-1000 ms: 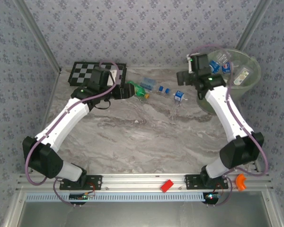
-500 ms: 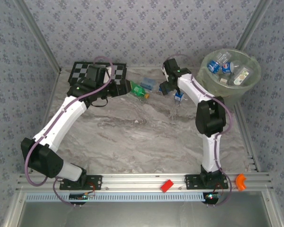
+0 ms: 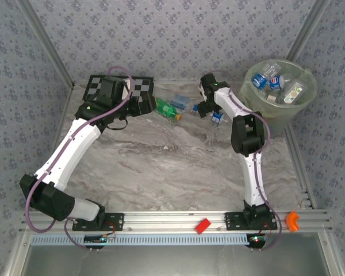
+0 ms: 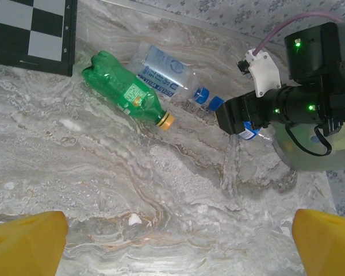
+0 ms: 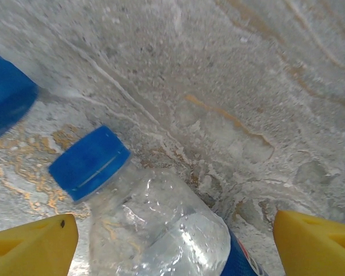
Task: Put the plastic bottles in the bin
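**Both arms reaching to the far side of the counter, end effectors open**

Near rail: a red block [image 3: 203, 225] and an orange piece [image 3: 292, 221] sit beside the arm bases. Beyond them lies the marbled counter [image 3: 161, 167], with every bottle towards its far edge.

Left end effector [image 4: 175, 240]: jaws wide apart and holding nothing. It hangs above the counter, short of the green bottle [image 4: 123, 95]. That bottle lies on its side with its yellow cap pointing towards the right arm. Just behind it, and touching it, lies a flattened clear bottle [image 4: 164, 72] with a blue label. Two blue caps [image 4: 202, 95] lie close together just beside it.

Right end effector [image 5: 173, 244]: jaws apart, one yellow finger [image 5: 31, 244] on either side of a clear blue-capped bottle [image 5: 155, 230]. The bottle lies on the counter, and a gap shows at each finger.

Far left: the chequered board [image 3: 100, 89] lies flat against the back wall, partly under the left wrist.

Far right corner: the bin [image 3: 287, 112] stands upright and already holds several bottles [image 3: 273, 80]. It is near the right end effector but apart from it.
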`<state>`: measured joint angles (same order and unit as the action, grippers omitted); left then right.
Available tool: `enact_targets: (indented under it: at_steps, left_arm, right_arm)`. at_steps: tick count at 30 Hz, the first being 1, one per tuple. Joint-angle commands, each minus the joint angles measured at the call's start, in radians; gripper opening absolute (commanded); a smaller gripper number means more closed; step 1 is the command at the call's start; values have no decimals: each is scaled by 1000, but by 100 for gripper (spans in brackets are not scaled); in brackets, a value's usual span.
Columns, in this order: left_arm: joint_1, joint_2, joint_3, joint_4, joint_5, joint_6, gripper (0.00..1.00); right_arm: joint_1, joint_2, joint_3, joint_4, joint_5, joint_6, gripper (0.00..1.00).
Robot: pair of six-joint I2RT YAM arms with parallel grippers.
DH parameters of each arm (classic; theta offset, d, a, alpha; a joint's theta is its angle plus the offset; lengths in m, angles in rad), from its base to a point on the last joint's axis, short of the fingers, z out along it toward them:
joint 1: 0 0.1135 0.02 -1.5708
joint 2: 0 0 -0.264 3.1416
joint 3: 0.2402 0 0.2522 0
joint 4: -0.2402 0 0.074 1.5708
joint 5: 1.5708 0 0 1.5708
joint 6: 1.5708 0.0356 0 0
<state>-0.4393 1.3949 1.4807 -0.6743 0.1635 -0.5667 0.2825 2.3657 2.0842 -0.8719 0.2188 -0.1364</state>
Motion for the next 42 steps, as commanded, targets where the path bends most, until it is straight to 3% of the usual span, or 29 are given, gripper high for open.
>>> enact_targets:
  at_steps: [1,12,26,34,42]
  left_arm:
    - [1,-30,27,-33,-22,-7,100]
    - [1,-59,23,-59,-60,-4,100]
    - [1,-101,-46,-18,-43,-9,100]
    - [2,-71,-30,-11,8,4,100]
    - [-5,-24,-2,40,76,43,100]
  right_arm:
    - [-5,28,34,-50,-42,-20,89]
    - [11,3,-51,-49,-49,-31,79]
    - [54,-200,-269,-16,-50,-5,57]
    - [78,-377,-353,-15,-47,61,57]
    - [77,-601,-332,-65,-44,87,56]
